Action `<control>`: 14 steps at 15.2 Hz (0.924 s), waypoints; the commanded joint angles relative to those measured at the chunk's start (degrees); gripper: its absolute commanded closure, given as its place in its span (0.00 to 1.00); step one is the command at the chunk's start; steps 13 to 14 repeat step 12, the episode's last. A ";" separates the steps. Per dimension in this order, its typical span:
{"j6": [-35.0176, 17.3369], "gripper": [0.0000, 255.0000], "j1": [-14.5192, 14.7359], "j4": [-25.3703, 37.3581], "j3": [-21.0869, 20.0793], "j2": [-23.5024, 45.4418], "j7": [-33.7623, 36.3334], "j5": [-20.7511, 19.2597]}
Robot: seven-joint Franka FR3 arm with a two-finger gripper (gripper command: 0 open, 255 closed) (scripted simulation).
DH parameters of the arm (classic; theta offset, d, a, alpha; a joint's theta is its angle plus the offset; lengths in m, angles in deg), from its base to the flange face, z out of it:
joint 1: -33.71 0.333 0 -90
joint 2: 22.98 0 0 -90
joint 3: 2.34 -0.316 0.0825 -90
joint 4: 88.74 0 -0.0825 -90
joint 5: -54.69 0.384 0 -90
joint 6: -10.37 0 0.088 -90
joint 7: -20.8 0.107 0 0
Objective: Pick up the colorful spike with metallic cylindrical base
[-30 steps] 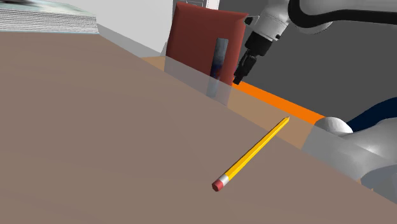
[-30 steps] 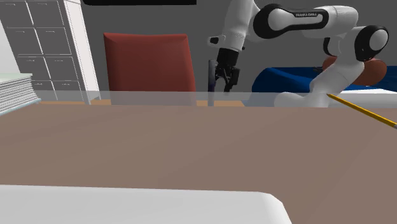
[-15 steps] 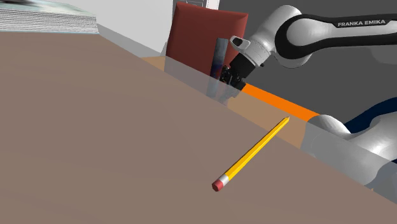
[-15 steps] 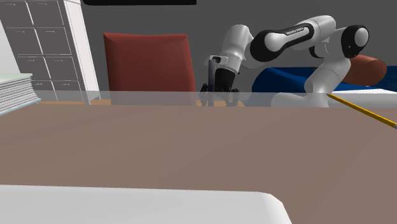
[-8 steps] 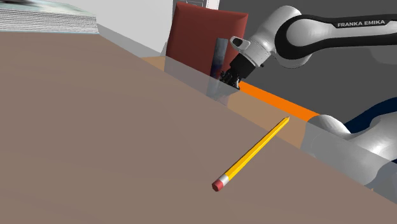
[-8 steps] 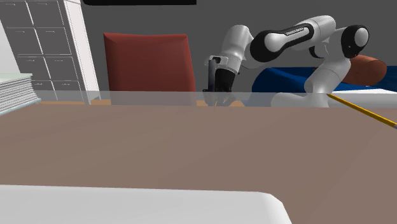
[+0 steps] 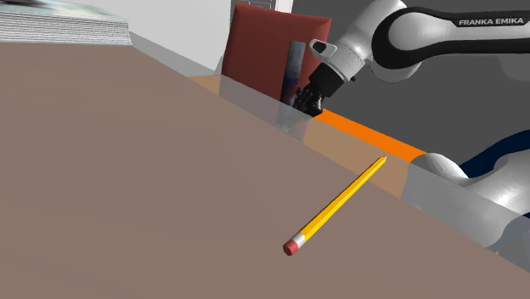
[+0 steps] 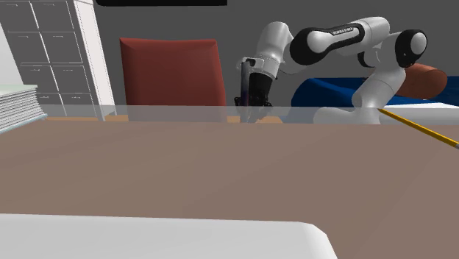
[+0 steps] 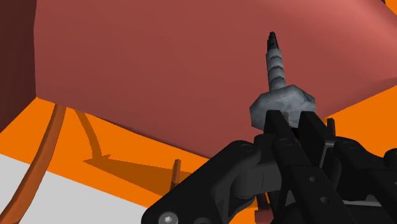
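A home office or study. A wide brown desk holds a yellow pencil with a pink eraser and a thick stack of papers. Behind the desk stands a red chair. A white cabinet of small drawers stands beside it. The floor is orange.

Counter: uniform matt brown.
Pencil: yellow shaft, silver ferrule, pinkish-red eraser, dark point.
Spike: mottled grey with ringed banding, darkening to near-black at the tip. Its base is the same mottled grey.
End effector: black throughout.
Arm: white shells, black joints, white lettering on a black link.
Chair: dark red.
Floor: bright orange, with a white patch.
Paper stack: white with fine grey striping.
Cabinet: pale grey.
Wall: dark grey.
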 commanded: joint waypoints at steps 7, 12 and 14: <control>5.81 1.00 0.07 5.99 -1.09 -0.03 2.06 -0.24; 7.98 1.00 0.17 8.47 -1.42 0.19 2.78 -0.30; 7.98 1.00 0.17 8.47 -1.42 0.19 2.78 -0.30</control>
